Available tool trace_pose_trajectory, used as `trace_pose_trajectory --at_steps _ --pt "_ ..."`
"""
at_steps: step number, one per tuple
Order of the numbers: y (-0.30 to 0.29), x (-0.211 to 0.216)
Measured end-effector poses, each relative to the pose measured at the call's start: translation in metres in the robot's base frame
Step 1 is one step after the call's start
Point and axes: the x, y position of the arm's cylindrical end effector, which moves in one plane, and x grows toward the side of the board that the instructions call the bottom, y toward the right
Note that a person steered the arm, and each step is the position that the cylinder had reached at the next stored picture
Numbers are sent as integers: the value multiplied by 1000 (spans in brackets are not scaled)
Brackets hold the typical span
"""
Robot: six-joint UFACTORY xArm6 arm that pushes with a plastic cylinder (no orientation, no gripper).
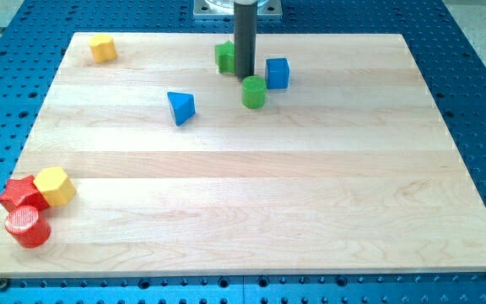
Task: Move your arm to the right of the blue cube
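Note:
The blue cube [278, 73] sits on the wooden board [243, 211] near the view's top, right of centre. My rod comes down from the top and my tip [244, 78] rests just left of the blue cube, with a small gap between them. A green cylinder [254, 92] stands right below my tip, touching or nearly touching it. A green block [225, 57] is partly hidden behind the rod on its left.
A blue triangular block [180, 107] lies left of centre. A yellow block [103, 48] is at the top left. At the bottom left sit a red star-like block [20, 194], a yellow block [55, 186] and a red cylinder [28, 226].

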Motion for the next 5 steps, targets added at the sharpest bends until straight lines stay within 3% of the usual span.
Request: trace_pose_trajectory --at_steps 1,3,5 --pt "-26 -1" --pt "49 -12" --pt "73 -22"
